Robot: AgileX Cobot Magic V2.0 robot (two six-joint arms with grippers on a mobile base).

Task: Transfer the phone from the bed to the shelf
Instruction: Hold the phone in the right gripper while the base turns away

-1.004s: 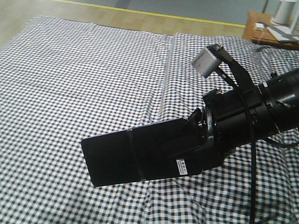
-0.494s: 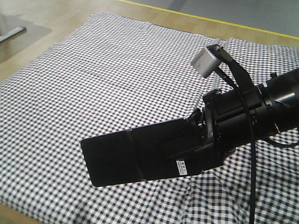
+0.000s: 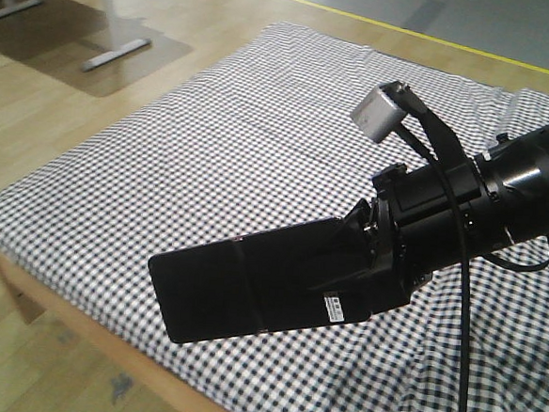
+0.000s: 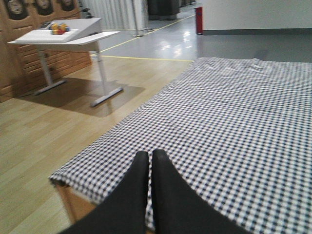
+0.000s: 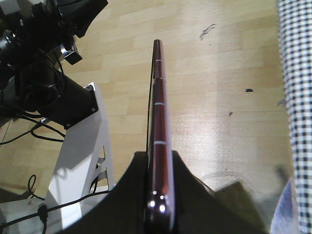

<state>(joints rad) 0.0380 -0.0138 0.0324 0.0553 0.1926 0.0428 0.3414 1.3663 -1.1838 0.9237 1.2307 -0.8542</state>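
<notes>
R gripper (image 3: 350, 268) clamped on phone (image 3: 231, 293), midair by bed (image 3: 213, 136) edge, L gripper (image 4: 149, 163) closed

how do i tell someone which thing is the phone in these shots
Start at the bed with the black-and-white check sheet, where a black arm reaches over the near edge. The phone is the flat glossy black slab clamped in the right gripper, held clear of the sheet; a middle crease and small white sticker set it apart from the black arm.
</notes>
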